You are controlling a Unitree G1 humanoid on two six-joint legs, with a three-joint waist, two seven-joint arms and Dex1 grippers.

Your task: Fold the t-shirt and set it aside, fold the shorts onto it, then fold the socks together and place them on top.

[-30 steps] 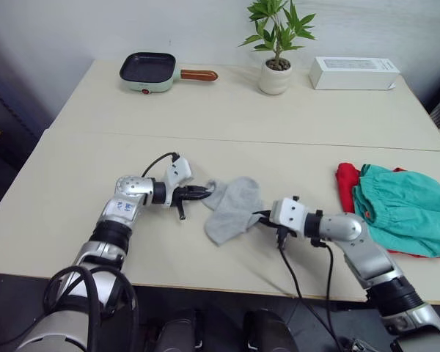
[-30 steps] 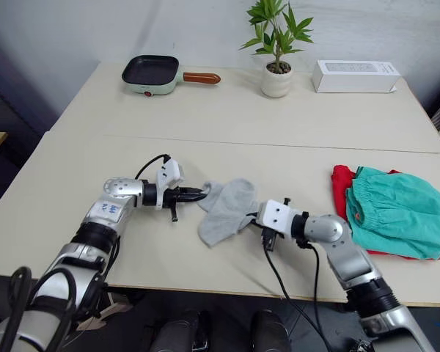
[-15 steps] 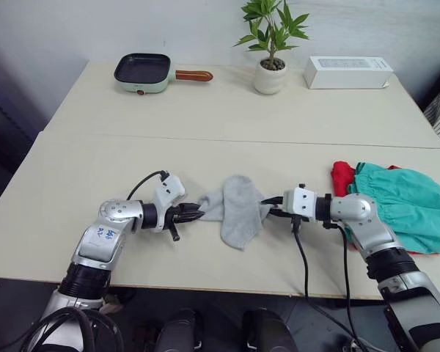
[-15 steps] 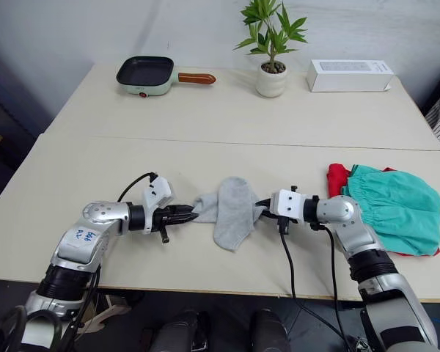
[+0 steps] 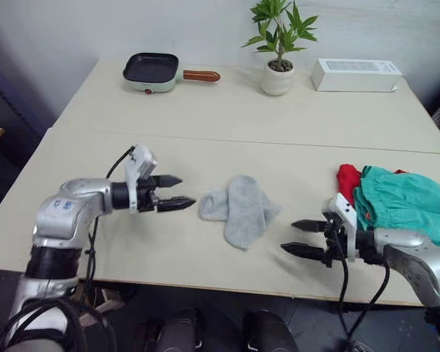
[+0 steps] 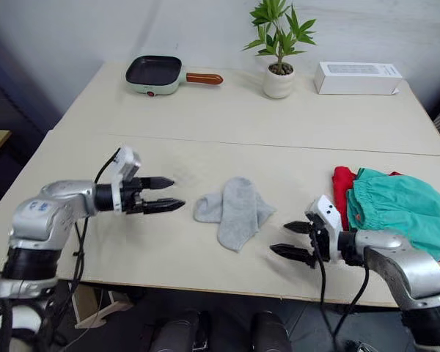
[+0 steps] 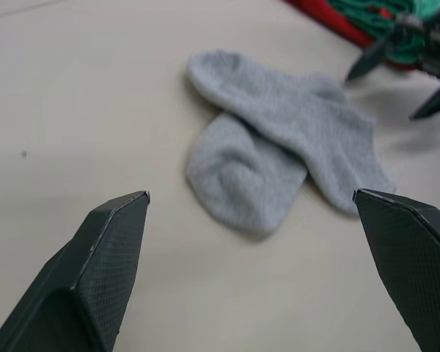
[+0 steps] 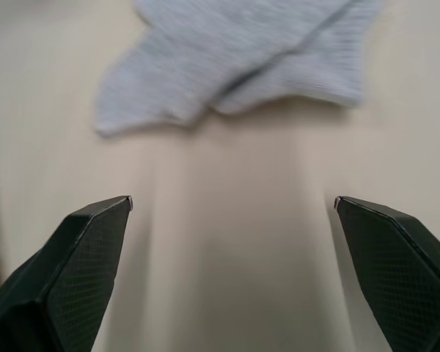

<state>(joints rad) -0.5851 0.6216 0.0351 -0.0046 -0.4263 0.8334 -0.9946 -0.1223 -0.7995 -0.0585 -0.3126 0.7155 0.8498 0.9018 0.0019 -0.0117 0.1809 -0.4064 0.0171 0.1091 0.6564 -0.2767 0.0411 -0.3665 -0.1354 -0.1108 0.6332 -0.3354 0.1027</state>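
The surface (image 5: 205,132) carries the red t-shirt (image 5: 346,181) at its right edge, with the teal shorts (image 5: 407,202) piled on top. The grey socks (image 5: 240,210) lie crossed mid-surface, between the left gripper (image 5: 174,192) and right gripper (image 5: 302,237); both sets of jaws gape open, touching nothing.

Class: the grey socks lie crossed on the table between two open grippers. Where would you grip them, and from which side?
Probably at the overlap, where one of the socks lies over the other: a pinch there catches both layers. Come from the right gripper side, nearest the stacked shorts.
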